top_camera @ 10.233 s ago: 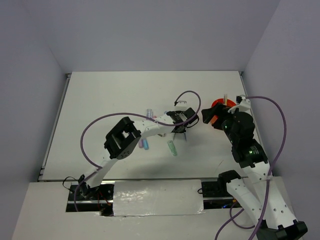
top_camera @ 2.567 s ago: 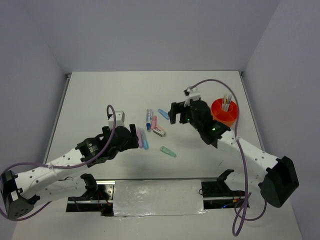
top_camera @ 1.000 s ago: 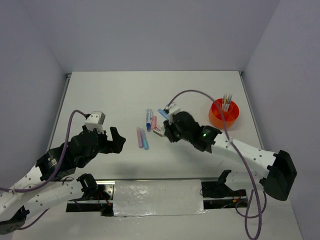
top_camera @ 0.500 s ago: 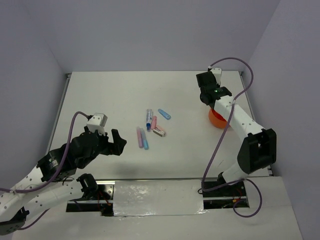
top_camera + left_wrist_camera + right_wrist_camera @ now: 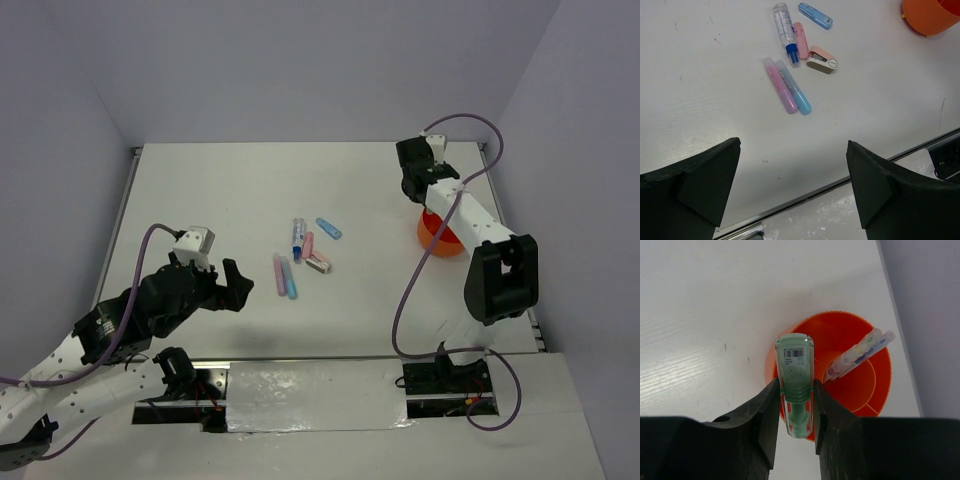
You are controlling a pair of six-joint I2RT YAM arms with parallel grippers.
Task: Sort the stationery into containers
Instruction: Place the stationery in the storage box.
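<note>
- So far the sorting looks under halfway: one orange cup (image 5: 865,385) holds at least two thin pens (image 5: 857,354) in one compartment; I cannot count them surely.
- The right gripper (image 5: 797,405), above the cup's rim, is clamped on one green marker (image 5: 797,372), not yet dropped in.
- The left gripper (image 5: 793,142) hangs well apart from the cup, jaws wide apart and empty.
- Six pieces lie loose, well left of the cup: long pink marker (image 5: 779,85), long blue marker (image 5: 794,93), short pink marker (image 5: 800,40), short blue marker (image 5: 815,8), clear pen (image 5: 784,25), pink-and-white block (image 5: 822,60).
</note>
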